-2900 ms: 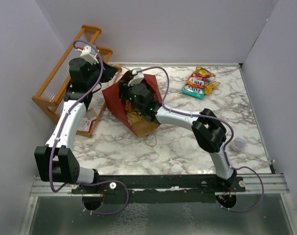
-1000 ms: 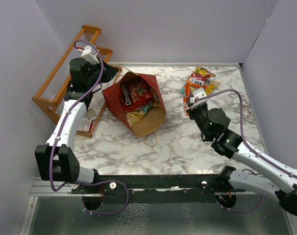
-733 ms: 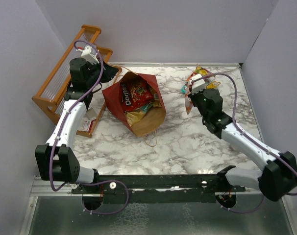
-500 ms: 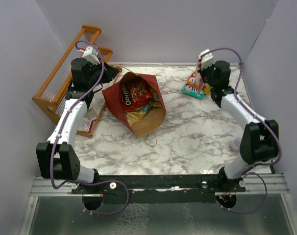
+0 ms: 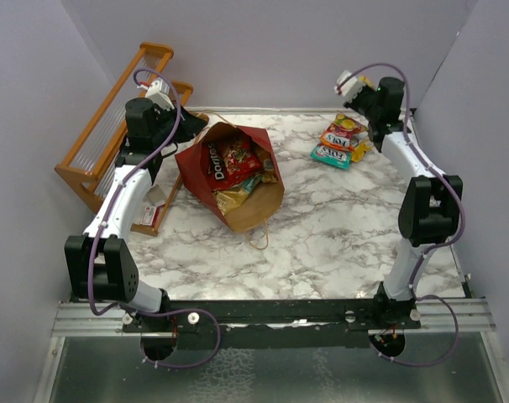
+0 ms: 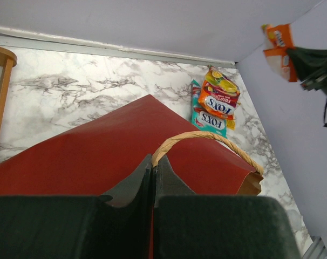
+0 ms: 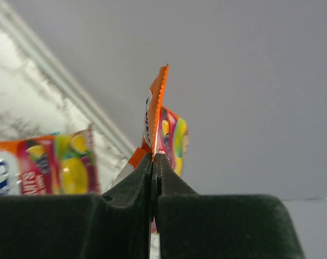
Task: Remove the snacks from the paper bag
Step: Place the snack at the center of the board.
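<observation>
The red paper bag point(image 5: 238, 189) lies tipped with its mouth facing me, a red Doritos bag point(image 5: 231, 159) and a gold packet point(image 5: 231, 201) showing inside. My left gripper point(image 6: 153, 157) is shut on the bag's twisted handle point(image 6: 206, 137) at its far-left rim point(image 5: 187, 128). My right gripper point(image 7: 153, 156) is raised by the back right corner point(image 5: 364, 94), shut on an orange snack packet point(image 7: 157, 121), which also shows in the left wrist view point(image 6: 277, 42). Below it, teal and red-yellow snack packets point(image 5: 343, 141) lie on the table.
An orange wooden slatted rack point(image 5: 112, 134) stands at the far left, with a small red-and-white item point(image 5: 154, 210) on the floor beside it. The marble table point(image 5: 322, 235) is walled at the back and both sides.
My right arm came out of the bag with the orange packet, swung across to the far right pile and lifted toward the back corner. The left gripper kept its hold on the bag.
</observation>
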`<action>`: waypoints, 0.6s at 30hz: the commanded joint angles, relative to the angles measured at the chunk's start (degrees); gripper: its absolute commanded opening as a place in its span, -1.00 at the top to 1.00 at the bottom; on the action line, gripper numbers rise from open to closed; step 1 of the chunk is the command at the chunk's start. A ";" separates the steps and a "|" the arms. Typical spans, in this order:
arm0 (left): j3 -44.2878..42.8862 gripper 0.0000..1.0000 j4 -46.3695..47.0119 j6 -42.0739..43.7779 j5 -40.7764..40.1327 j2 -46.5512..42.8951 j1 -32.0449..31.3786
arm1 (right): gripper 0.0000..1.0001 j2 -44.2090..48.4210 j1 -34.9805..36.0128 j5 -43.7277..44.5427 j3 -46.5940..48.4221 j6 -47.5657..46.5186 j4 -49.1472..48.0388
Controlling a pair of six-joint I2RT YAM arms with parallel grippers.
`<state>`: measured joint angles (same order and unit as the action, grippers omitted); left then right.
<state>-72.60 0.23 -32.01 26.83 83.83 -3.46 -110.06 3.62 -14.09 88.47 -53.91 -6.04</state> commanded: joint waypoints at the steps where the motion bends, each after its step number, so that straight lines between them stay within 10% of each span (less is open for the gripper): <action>1: -1.45 1.00 -1.39 0.44 0.69 0.55 0.30 | 0.98 -0.54 2.50 -4.53 -9.88 -8.37 -0.08; 18: -0.96 1.00 -0.77 0.07 0.66 0.32 0.28 | 0.98 -5.15 4.34 -1.62 -14.83 -7.23 -7.79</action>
<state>-72.62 -0.08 -32.47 27.40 83.92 -3.46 -114.13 8.16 -16.51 72.47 -61.78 -10.52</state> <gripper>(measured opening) 0.018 0.016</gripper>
